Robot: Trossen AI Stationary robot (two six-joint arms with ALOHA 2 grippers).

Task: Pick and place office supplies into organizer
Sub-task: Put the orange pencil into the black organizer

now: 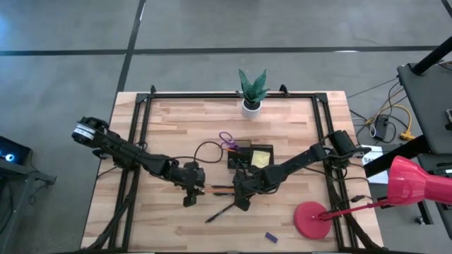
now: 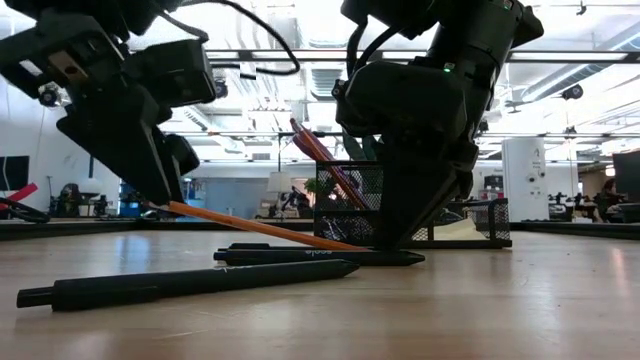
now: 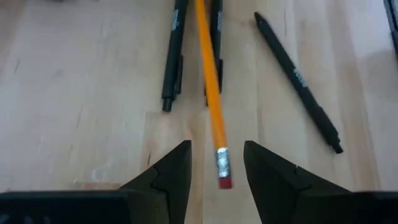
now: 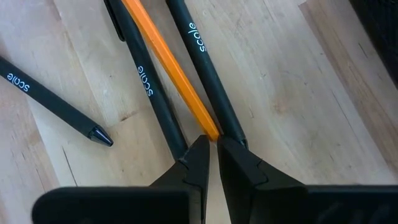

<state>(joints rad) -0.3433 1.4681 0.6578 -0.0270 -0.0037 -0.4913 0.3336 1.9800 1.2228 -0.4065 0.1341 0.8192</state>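
An orange pencil [image 1: 220, 190] lies among three black pens [image 1: 221, 211] on the wooden table, in front of the black organizer [image 1: 234, 162]. My right gripper [image 4: 212, 140] is shut on the pencil's end away from the eraser. My left gripper [image 3: 216, 149] is open, its fingers on either side of the pencil's eraser end [image 3: 222, 168] without touching it. In the low view the pencil [image 2: 250, 228] slants up toward my left gripper [image 2: 165, 195]. A yellow sticky-note pad [image 1: 261, 156] sits in the organizer, with purple scissors [image 1: 227, 140] at its far left corner. My right gripper pinches the orange pencil at the end opposite its eraser [image 4: 209, 129], between its two fingertips; the tip itself is hidden by the fingers. The fingers slant down from above. The pencil is tilted, its held end low by the table [image 2: 352, 244] and its eraser end raised.
A small blue block [image 1: 270, 238] lies near the front edge. A red lamp's round base [image 1: 313, 219] stands at the front right, and a potted plant [image 1: 252, 90] at the far edge. Two black pens [image 4: 149, 87] flank the pencil closely.
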